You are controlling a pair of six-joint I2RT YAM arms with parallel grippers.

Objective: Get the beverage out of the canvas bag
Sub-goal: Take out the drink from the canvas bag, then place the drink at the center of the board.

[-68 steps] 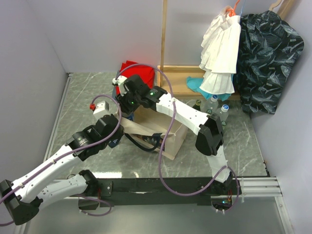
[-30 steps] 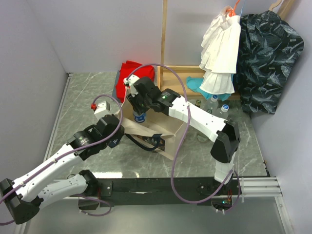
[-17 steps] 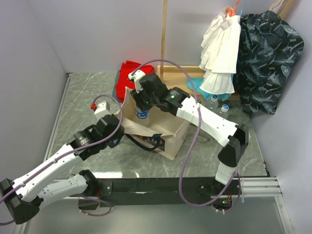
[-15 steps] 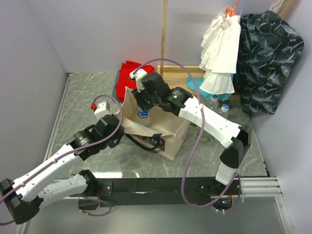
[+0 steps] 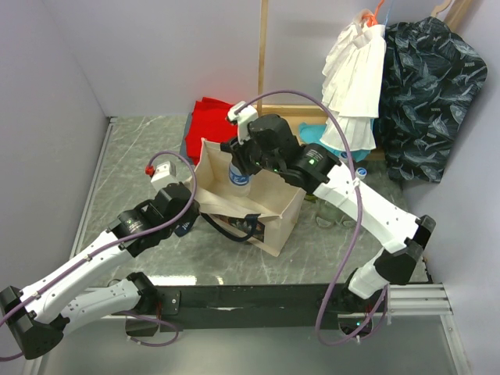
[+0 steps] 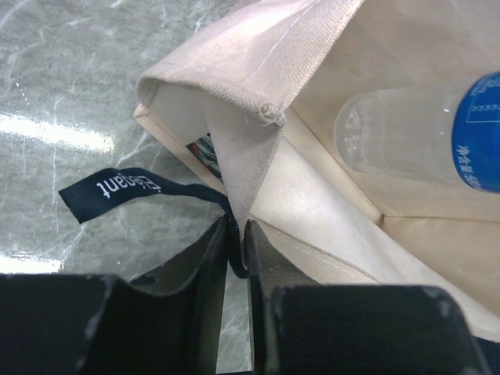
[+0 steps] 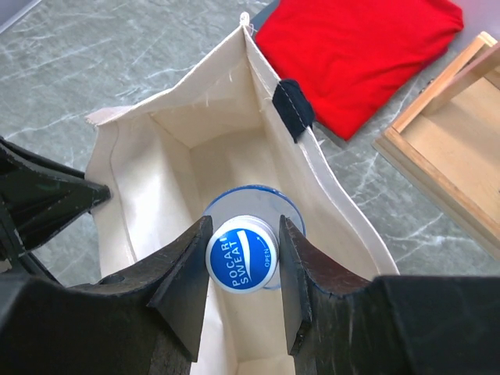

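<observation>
Lifting straight up is what we judge this step needs: the bag point(image 5: 277, 223) stands open on the tabletop point(image 5: 141, 156) and the bottle point(image 5: 239, 176) hangs in its mouth, base seemingly below the rim, so it should clear before swinging aside. Our right arm point(image 5: 355, 195) reaches over the bag, the right hand point(image 7: 241, 251) slanting nearer level than straight down with 2 fingers point(image 7: 183, 273) closed on the bottle's capped top. Our left hand point(image 6: 237, 238) is pinched shut on the bag's near corner by the navy tab point(image 6: 117, 186), steadying it.
</observation>
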